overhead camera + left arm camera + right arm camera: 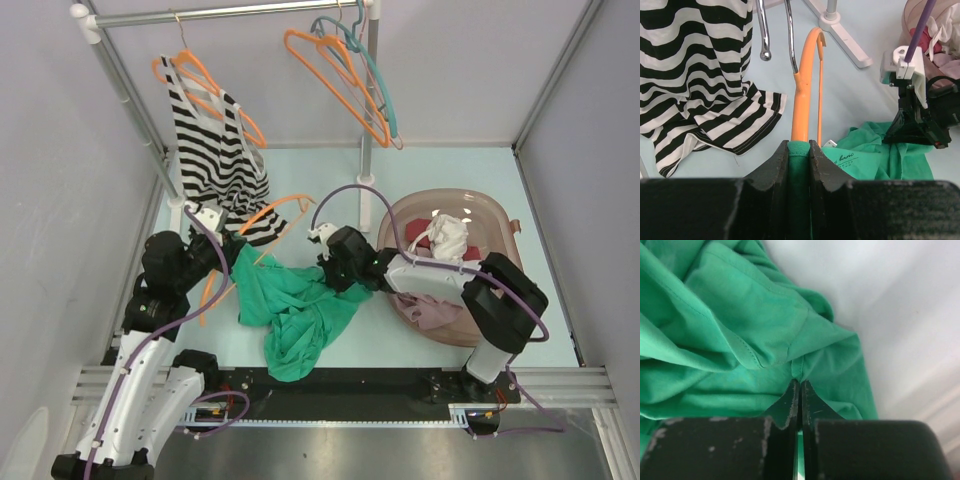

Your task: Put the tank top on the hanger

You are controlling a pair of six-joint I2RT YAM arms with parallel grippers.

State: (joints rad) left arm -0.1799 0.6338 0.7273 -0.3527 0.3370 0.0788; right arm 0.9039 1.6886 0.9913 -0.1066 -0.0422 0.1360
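Note:
The green tank top (300,310) lies crumpled on the table between the two arms. An orange hanger (272,212) with a silver hook slants up from my left gripper (232,255). The left wrist view shows that gripper (799,145) shut on the hanger (802,100), with a strip of green fabric pinched over the hanger's arm between the jaws. More of the tank top (875,155) spreads to the right. My right gripper (325,270) rests on the top's upper right edge. In the right wrist view it (800,382) is shut on a fold of the tank top (740,315).
A black-and-white striped top (215,150) hangs from the rail at the back left, its hem close to the left gripper. Orange hangers (335,75) and a teal hanger (378,80) hang at the right. A rack post foot (365,185) and a brown basin (495,215) of clothes stand nearby.

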